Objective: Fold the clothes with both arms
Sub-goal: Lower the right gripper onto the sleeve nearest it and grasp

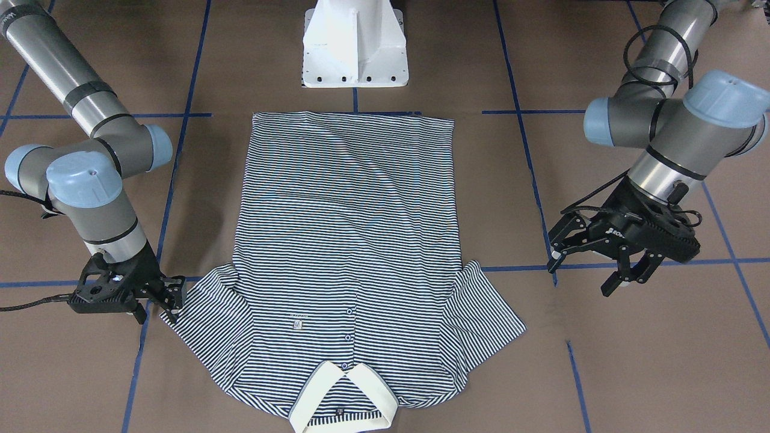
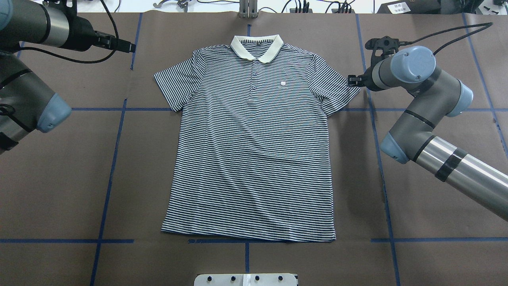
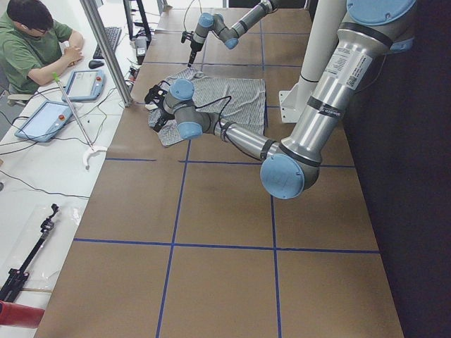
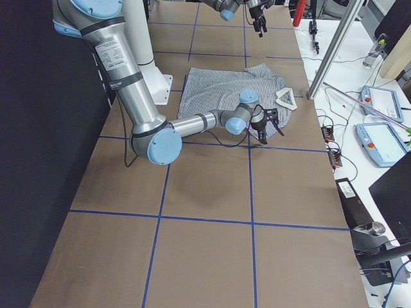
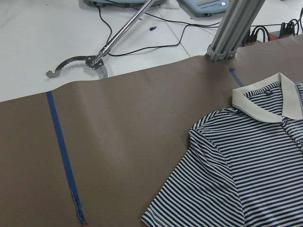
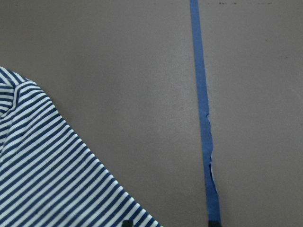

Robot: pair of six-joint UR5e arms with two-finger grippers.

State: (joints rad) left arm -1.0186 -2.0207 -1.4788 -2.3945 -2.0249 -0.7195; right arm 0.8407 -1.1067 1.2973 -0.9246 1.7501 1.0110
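Approaching the polo shirt (image 1: pixel 349 228), jaws apart: right gripper (image 1: pixel 171 300) at one sleeve's cuff, left gripper (image 1: pixel 589 267) clear of the other. Next, probably, pinch both sleeves.

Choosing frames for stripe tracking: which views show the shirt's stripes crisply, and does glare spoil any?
Front-facing and overhead views: polo shirt stripes crisp, light even, faint shadow beside it. Right wrist view: stripes slightly soft. Left wrist view: sharp, white bench nearly washed out.

The chest logo (image 1: pixel 298 323) on the polo shirt (image 1: pixel 349 228) is too small to read.
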